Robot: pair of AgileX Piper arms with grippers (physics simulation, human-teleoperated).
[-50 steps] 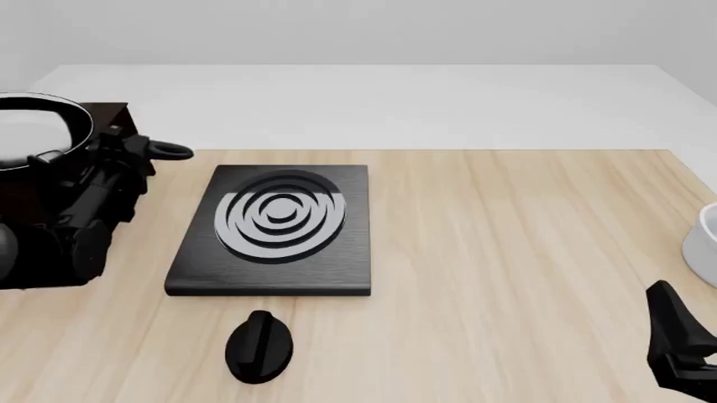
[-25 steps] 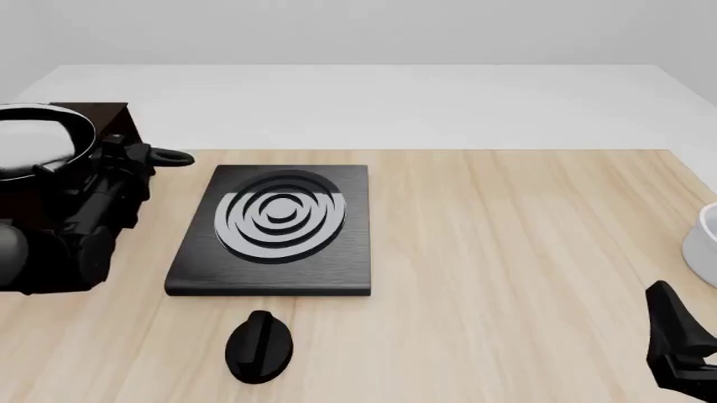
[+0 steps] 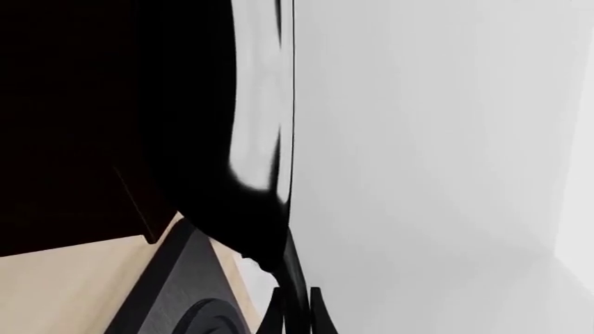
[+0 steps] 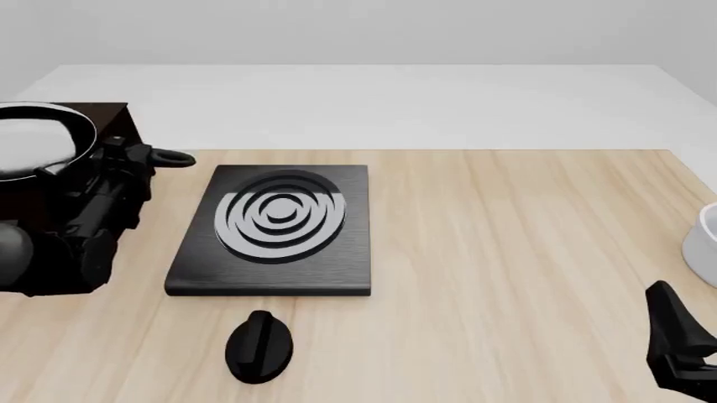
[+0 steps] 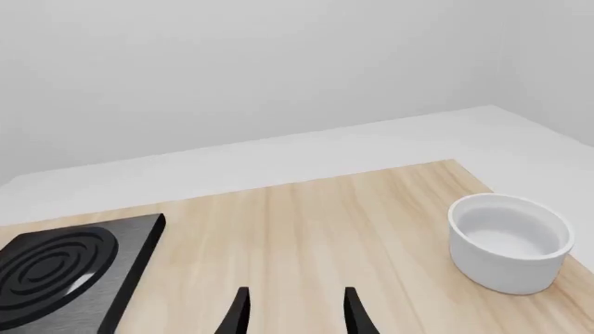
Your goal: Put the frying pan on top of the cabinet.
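Note:
The frying pan (image 4: 32,138), black with a silvery rim and a pale inside, is over the flat top of the dark cabinet (image 4: 110,116) at the far left of the front view. I cannot tell whether it rests on the top or hangs just above it. My left gripper (image 4: 117,162) is shut on the pan's handle, and the looped end (image 4: 174,157) sticks out to the right. The left wrist view is filled by the pan's black side (image 3: 250,209) and the cabinet (image 3: 74,139). My right gripper (image 5: 295,314) is open and holds nothing, low at the front right (image 4: 677,348).
A flat black stove plate (image 4: 274,227) with silver rings lies on the wooden table just right of the cabinet. A small black knob (image 4: 260,346) lies in front of it. A white bowl (image 5: 510,240) stands at the table's right edge (image 4: 706,235).
The left gripper and the pan have shifted slightly right and down over the cabinet top. The right arm has not moved.

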